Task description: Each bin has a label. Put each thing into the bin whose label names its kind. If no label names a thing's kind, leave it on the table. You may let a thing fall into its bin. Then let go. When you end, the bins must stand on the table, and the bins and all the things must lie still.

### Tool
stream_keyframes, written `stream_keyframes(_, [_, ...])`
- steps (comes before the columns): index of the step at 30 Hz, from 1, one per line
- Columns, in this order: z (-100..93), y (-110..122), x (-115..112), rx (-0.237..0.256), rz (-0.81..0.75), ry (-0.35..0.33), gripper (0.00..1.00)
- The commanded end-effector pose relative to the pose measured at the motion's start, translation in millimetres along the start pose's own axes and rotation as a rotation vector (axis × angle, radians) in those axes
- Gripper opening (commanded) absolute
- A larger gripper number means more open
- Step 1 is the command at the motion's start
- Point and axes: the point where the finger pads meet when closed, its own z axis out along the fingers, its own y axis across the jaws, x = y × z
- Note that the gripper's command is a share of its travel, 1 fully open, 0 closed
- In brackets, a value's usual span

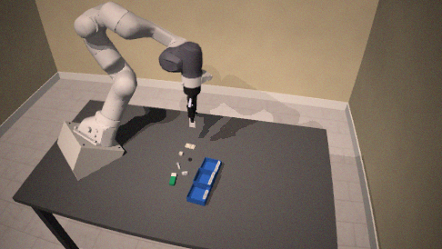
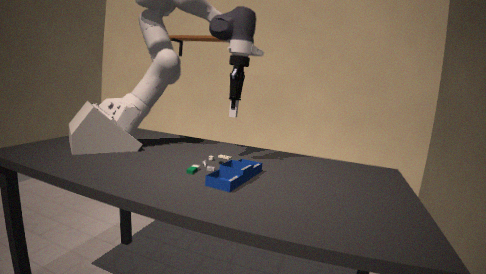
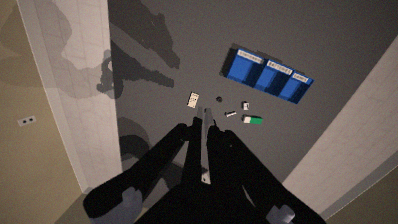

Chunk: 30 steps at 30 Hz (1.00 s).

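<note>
My gripper (image 1: 192, 124) (image 2: 233, 112) (image 3: 203, 113) is shut and empty, pointing down high above the table behind the small things. On the table lie a cream dotted tile (image 1: 190, 146) (image 2: 224, 157) (image 3: 193, 99), a small white cube (image 1: 181, 154) (image 2: 211, 158), a dark round piece (image 1: 190, 159) (image 3: 219, 99), a thin whitish piece (image 1: 178, 165) (image 3: 230, 114), a white block (image 1: 185, 173) (image 2: 210, 169) (image 3: 245, 105) and a green-and-white block (image 1: 173, 180) (image 2: 192, 170) (image 3: 254, 120). Three joined blue bins look empty; the middle label (image 3: 279, 67) seems to read BATTERIES, the others are blurred. The fingers hide the cube in the wrist view.
The blue bins (image 1: 197, 193) (image 2: 218, 182) (image 3: 269, 77) stand in a row just beside the small things, with raised walls and dividers. The arm's base stands at the table's left. A wall rises behind the table's back edge.
</note>
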Motion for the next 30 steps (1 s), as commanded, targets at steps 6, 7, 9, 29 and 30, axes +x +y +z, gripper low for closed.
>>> stream_keyframes(6, [-4.6, 50, -4, -0.004, -0.001, 0.015, 0.05])
stream_keyframes(7, [-4.6, 50, -4, -0.004, -0.001, 0.015, 0.05])
stream_keyframes(9, [-6.6, 66, -9, -0.005, 0.065, 0.035, 0.05])
stream_keyframes(29, [-6.9, 107, -16, -0.004, 0.115, 0.035, 0.05])
stream_keyframes(30, [-3.0, 113, -13, -0.003, 0.165, 0.035, 0.05])
